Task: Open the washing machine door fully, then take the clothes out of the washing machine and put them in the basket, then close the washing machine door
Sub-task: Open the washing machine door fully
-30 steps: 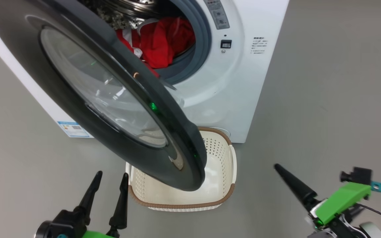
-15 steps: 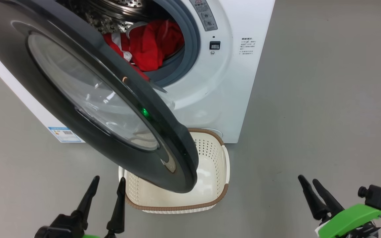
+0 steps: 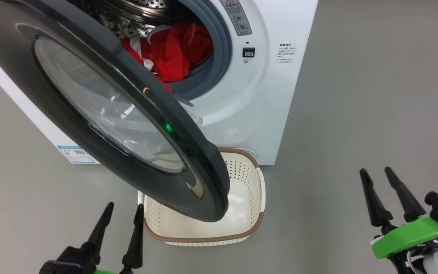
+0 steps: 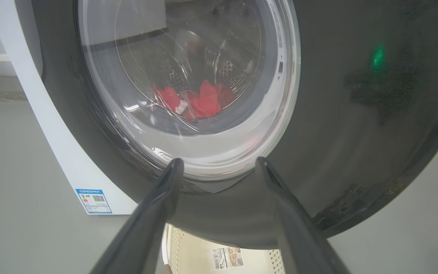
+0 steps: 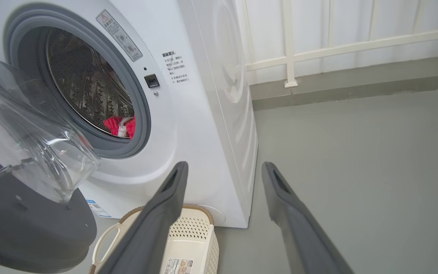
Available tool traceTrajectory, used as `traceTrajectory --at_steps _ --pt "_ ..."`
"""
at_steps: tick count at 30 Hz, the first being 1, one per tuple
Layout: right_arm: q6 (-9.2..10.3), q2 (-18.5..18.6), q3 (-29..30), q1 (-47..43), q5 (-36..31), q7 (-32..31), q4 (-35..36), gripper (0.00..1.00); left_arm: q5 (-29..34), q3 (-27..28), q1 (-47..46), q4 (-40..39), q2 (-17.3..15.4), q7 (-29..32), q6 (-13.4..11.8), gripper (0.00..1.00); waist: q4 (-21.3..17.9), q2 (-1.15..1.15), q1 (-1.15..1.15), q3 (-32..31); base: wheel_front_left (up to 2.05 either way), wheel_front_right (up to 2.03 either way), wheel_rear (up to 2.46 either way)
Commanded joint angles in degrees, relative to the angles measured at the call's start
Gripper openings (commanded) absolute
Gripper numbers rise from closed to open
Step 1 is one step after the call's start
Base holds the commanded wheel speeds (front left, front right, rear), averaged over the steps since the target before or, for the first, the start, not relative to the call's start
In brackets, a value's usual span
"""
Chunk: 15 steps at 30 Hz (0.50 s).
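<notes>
The washing machine (image 3: pixel 268 95) (image 5: pixel 203 125) stands ahead with its door (image 3: pixel 101 114) (image 4: pixel 356 114) (image 5: pixel 25 213) swung partly open, the black rim hanging over the basket (image 3: pixel 249 198) (image 5: pixel 192 239). Red clothes (image 3: pixel 177 49) (image 5: pixel 122 125) (image 4: pixel 203 101) lie in the drum. My left gripper (image 3: pixel 124 207) (image 4: pixel 219 163) is open and empty, low at the left, facing the door's outer glass. My right gripper (image 3: pixel 375 171) (image 5: pixel 222 165) is open and empty, off to the right over bare floor, pointing toward the machine's front corner.
Grey floor (image 3: pixel 375 95) spreads wide to the right of the machine. A white railing and wall (image 5: pixel 337 42) run behind it. A blue label (image 3: pixel 76 154) marks the machine's lower left front.
My right gripper has swung right and turned so both fingers point up, ending a little higher. The head camera shifted slightly. The door, basket and left gripper stayed as they were.
</notes>
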<state>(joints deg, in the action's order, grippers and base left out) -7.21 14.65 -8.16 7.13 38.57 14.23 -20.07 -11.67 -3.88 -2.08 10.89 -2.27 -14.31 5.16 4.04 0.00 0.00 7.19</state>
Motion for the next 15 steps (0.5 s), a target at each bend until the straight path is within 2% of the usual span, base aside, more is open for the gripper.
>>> traceTrajectory --at_steps 1,6,15 --pt "-0.28 -0.4 1.8 -1.4 -4.1 0.8 3.0 1.0 -0.3 1.9 -0.3 -1.4 -0.6 -0.7 0.1 1.0 0.2 0.0 0.0 0.0 0.0 0.0 0.0" --pt "-0.28 -3.7 7.7 -4.3 -13.9 0.8 7.1 1.0 -0.4 1.6 -0.5 -1.7 -0.6 -0.7 0.1 1.0 0.7 0.0 0.0 0.0 0.0 0.0 0.0" --pt "-0.28 -6.6 9.8 -7.5 -18.4 0.8 5.5 1.0 -0.7 1.4 -0.1 -1.7 -0.6 -0.7 0.0 1.0 1.3 0.0 0.0 -0.3 0.0 0.0 0.0"
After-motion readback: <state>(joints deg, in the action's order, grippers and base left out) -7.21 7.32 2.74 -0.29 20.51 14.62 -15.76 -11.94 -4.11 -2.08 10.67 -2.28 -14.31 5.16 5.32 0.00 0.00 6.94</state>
